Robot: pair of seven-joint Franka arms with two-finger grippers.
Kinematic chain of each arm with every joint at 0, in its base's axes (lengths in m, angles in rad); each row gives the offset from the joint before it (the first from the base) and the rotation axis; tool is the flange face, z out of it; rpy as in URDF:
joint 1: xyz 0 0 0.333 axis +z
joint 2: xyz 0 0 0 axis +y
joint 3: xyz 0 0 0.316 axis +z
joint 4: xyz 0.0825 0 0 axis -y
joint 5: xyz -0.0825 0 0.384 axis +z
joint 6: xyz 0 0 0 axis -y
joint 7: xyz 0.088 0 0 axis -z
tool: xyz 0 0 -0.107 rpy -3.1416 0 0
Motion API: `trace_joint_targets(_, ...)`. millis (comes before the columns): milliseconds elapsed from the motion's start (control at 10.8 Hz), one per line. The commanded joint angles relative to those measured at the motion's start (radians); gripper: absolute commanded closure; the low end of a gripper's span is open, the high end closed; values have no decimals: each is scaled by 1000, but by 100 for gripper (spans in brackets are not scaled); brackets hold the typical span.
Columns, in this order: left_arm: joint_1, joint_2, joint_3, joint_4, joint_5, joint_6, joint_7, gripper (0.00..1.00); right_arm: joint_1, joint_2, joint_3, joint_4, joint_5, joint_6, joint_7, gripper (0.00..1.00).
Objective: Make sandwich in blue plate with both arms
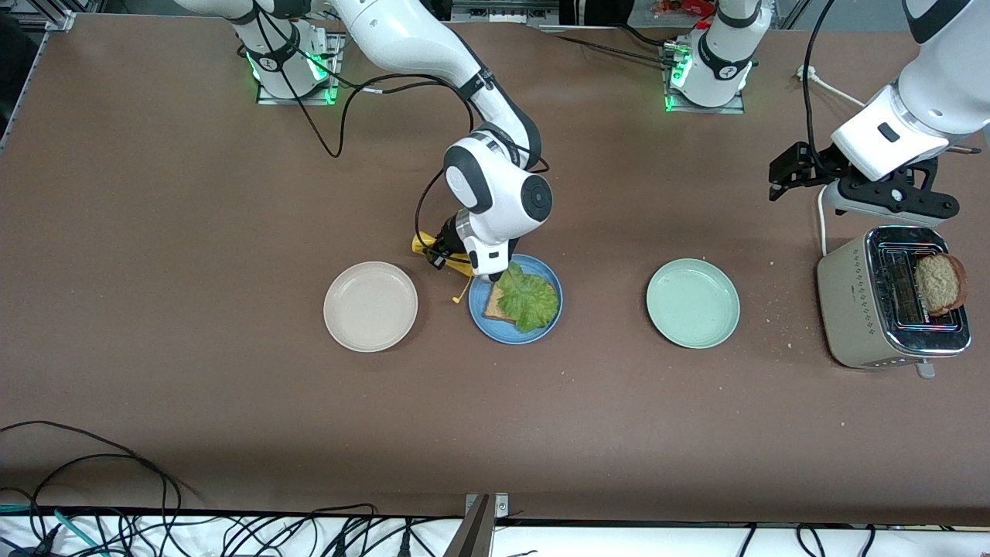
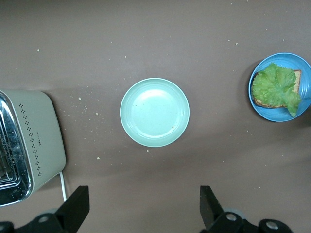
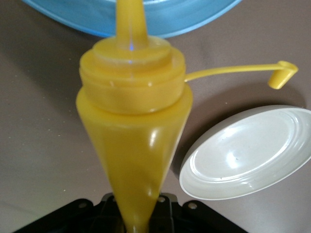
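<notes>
Three plates lie in a row on the brown table [image 1: 155, 232] in the front view: a beige plate [image 1: 370, 306] toward the right arm's end, the blue plate [image 1: 515, 300] in the middle and a pale green plate [image 1: 693, 303] toward the left arm's end. On the blue plate sits one bread slice [image 1: 496, 309] with a lettuce leaf [image 1: 528, 298] spread over it. The right gripper [image 1: 452, 259] hangs at the blue plate's rim, clamped on a yellow squeeze bottle [image 1: 433, 249] whose cap [image 1: 456, 299] dangles on its strap between the beige and blue plates. The left gripper [image 1: 897, 197] waits in the air beside the toaster [image 1: 866, 309], in which a second bread slice [image 1: 939, 283] stands up out of a slot.

From the left wrist, the left gripper [image 2: 141, 206] has its fingers [image 2: 75, 206] spread wide with nothing between them. Below it lies the pale green plate [image 2: 155, 112], with the toaster [image 2: 39, 141] to one side and the blue plate [image 2: 281, 87] with its leaf-covered slice to the other.

From the right wrist, the yellow squeeze bottle [image 3: 133, 126] fills the space between the right gripper's fingers, nozzle pointing at the blue plate [image 3: 131, 17]. The cap [image 3: 282, 75] hangs out over the table, beside the beige plate [image 3: 248, 153].
</notes>
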Motion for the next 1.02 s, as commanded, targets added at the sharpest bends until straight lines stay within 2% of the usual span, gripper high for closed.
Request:
trace_joint_targets(0, 2, -7, 0, 9, -12, -15, 11, 0, 5, 23, -14, 47, -13, -37, 15, 100)
trace_joint_targets(186, 2, -7, 0, 9, -12, -15, 11, 0, -16, 14, -2, 47, -11, -37, 10, 100)
trace_joint_targets(371, 2, -7, 0, 9, -12, -15, 11, 0, -120, -43, 94, 41, -13, -35, -16, 100)
trace_joint_targets(464, 2, -7, 0, 9, -12, -15, 11, 0, -168, -66, 111, 41, -8, -38, -40, 100)
trace_joint_targets(742, 2, -7, 0, 9, -12, -15, 12, 0, -347, -156, 219, 12, -1, -37, -181, 100)
trace_joint_targets(928, 2, -7, 0, 9, -12, -15, 11, 0, -496, -189, 320, -2, 9, -35, -268, 100)
